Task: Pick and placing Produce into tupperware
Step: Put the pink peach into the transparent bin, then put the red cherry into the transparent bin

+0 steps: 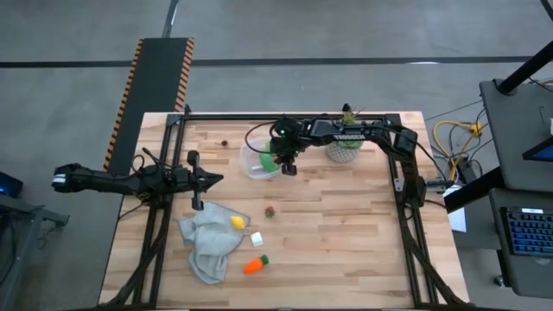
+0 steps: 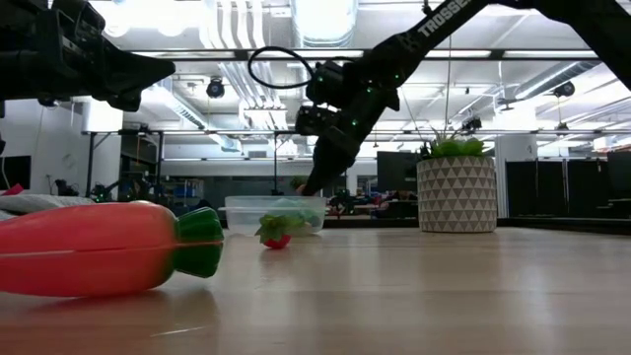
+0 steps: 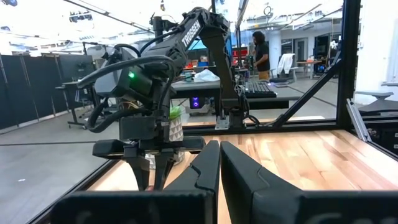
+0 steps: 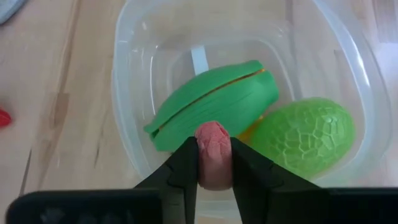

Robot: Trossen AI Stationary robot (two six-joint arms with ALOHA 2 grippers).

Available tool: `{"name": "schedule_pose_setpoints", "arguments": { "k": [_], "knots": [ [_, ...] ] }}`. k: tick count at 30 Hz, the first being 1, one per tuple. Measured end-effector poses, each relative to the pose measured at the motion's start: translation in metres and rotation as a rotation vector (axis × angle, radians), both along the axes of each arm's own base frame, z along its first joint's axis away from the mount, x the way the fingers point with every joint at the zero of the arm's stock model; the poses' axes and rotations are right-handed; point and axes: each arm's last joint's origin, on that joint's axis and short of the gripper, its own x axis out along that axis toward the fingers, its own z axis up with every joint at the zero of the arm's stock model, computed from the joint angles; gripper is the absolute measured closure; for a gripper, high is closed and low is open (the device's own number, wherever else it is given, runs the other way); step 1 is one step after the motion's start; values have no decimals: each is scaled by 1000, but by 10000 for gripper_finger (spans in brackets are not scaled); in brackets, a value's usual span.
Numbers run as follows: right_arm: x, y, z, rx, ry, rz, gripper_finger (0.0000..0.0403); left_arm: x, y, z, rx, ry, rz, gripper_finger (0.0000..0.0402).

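Observation:
The clear tupperware (image 1: 257, 161) (image 4: 134, 93) stands toward the far side of the table and holds a green pod-like piece (image 4: 211, 102) and a bumpy light-green piece (image 4: 305, 134). My right gripper (image 1: 289, 166) (image 4: 214, 163) hangs over its right rim, shut on a small pink piece. On the table lie the orange carrot (image 1: 254, 265) (image 2: 99, 248), a yellow lemon (image 1: 238, 222) on a grey cloth, a small red piece (image 1: 270, 210) (image 2: 276, 233) and a tiny dark piece (image 1: 225, 142). My left gripper (image 1: 212, 179) (image 3: 219, 163) waits, shut, at the table's left. My right gripper pinches the small pink piece (image 4: 214, 144) between its two fingers (image 4: 186, 165), coming from above and pointing down. The piece is lifted clear, just inside the near-right rim of the tupperware, above the green pieces.
A white patterned plant pot (image 1: 344, 149) (image 2: 455, 193) stands just right of the tupperware. A crumpled grey cloth (image 1: 207, 242) and a small white cube (image 1: 257, 238) lie near the lemon. The dark frame rails (image 1: 397, 186) run along the table's sides; bare wood fills the right half.

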Motion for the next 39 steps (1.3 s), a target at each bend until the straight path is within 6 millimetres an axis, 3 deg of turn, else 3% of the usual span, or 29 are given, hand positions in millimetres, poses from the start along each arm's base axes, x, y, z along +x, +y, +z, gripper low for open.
{"name": "schedule_pose_setpoints", "arguments": {
  "k": [15, 21, 26, 31, 36, 39],
  "knots": [
    [-1, 0, 2, 18, -1, -25, 265, 0, 0, 0, 0, 0, 0, 402],
    [-9, 7, 36, 47, -35, -30, 264, 0, 0, 0, 0, 0, 0, 402],
    [-28, 37, 85, 121, -141, 49, 276, 0, 0, 0, 0, -1, 0, 402],
    [-55, 89, 132, 47, -257, 117, 291, 0, 0, 1, -1, -8, -1, 402],
    [-90, 139, 153, 3, -396, 195, 305, 0, 0, 3, -2, -28, -4, 402],
    [-116, 155, 152, 12, -478, 238, 313, 0, 0, 3, -1, -27, -10, 402]
  ]
}}
